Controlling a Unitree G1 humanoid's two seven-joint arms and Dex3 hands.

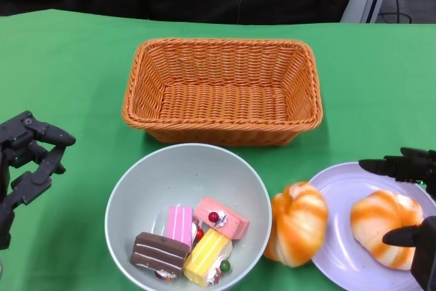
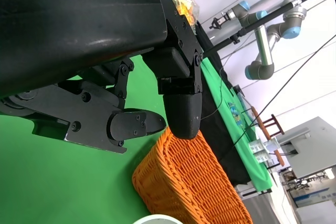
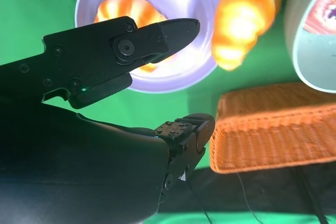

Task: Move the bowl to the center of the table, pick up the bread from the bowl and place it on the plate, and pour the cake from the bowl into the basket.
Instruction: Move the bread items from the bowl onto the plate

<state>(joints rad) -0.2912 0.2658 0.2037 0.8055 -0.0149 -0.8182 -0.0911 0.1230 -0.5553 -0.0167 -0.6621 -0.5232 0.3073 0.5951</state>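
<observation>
A grey bowl (image 1: 146, 189) stands near the table's front middle with several cake slices (image 1: 191, 238) in it: brown, pink, yellow and salmon. One orange bread roll (image 1: 383, 227) lies on the lilac plate (image 1: 340, 243) at the front right. A second roll (image 1: 296, 223) leans on the cloth between bowl and plate, against the plate's edge. The orange wicker basket (image 1: 222, 91) sits behind the bowl and holds nothing. My right hand (image 1: 413, 202) hovers over the plate's right side, fingers apart, holding nothing. My left hand (image 1: 27, 161) is shut left of the bowl.
Green cloth (image 1: 61, 66) covers the table. The right wrist view shows the plate (image 3: 184, 74), the loose roll (image 3: 242, 20), the bowl's rim (image 3: 299, 35) and the basket (image 3: 273, 129). The left wrist view shows a basket corner (image 2: 189, 182) and robot arms (image 2: 268, 30) beyond the table.
</observation>
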